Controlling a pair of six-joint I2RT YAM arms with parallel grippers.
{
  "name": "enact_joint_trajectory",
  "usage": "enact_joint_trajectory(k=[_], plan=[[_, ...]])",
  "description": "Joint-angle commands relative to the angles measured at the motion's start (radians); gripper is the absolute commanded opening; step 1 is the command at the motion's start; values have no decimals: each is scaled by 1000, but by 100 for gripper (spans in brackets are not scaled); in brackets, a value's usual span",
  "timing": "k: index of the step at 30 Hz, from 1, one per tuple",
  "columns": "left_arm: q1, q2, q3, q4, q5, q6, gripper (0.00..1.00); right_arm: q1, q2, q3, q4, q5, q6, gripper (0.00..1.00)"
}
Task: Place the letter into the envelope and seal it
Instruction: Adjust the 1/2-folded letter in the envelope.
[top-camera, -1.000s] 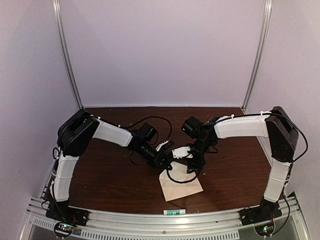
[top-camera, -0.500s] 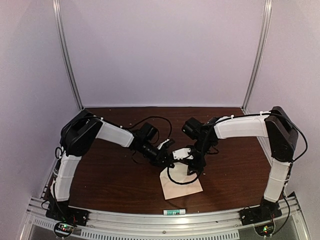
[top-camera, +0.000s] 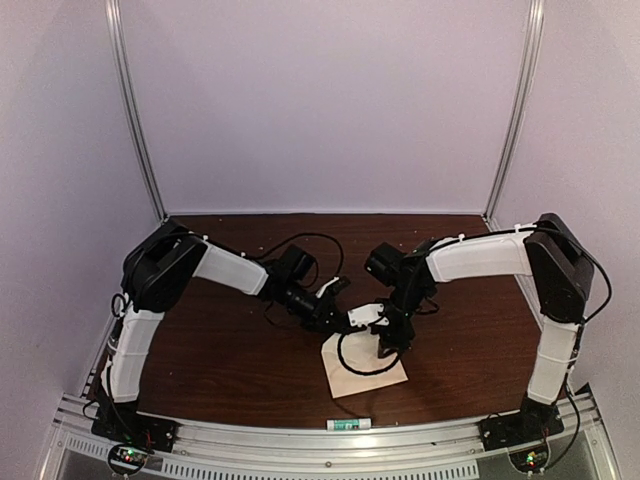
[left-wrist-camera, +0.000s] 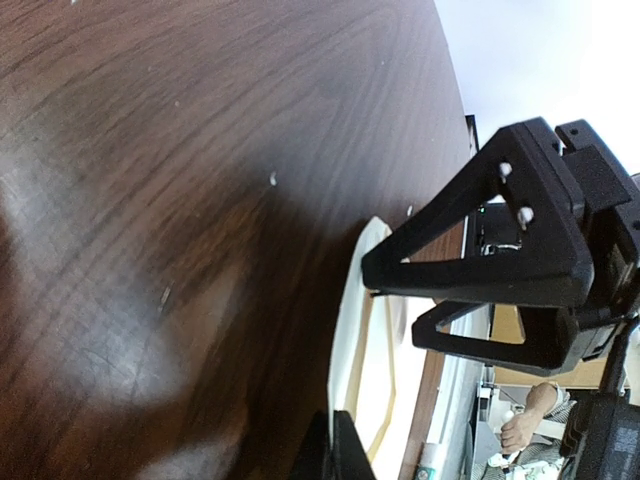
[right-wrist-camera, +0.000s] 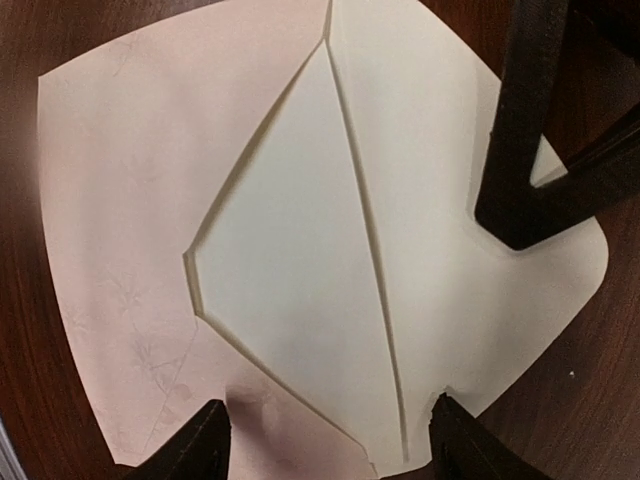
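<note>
Crossing envelope (right-wrist-camera: 130, 200): left gripper (right-wrist-camera: 506, 222); tube (top-camera: 347, 424), perhaps glue, nearby.

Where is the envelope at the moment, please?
In the top view, the envelope lies on the table near its front edge, centre, beneath the jaws of the right arm.

One envelope (top-camera: 365, 375), two hands (top-camera: 338, 316) (top-camera: 388, 343), one small tube (top-camera: 346, 424)
</note>
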Motion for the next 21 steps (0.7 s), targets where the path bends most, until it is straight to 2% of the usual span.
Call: enact_joint_trajectory(k=[1, 21], plan=[[1, 33, -13, 30, -16, 1, 0, 3, 26, 5, -61, -32, -6, 69], [8, 19, -32, 29, -63, -14, 0, 56, 24, -20, -158, -82, 7, 66]])
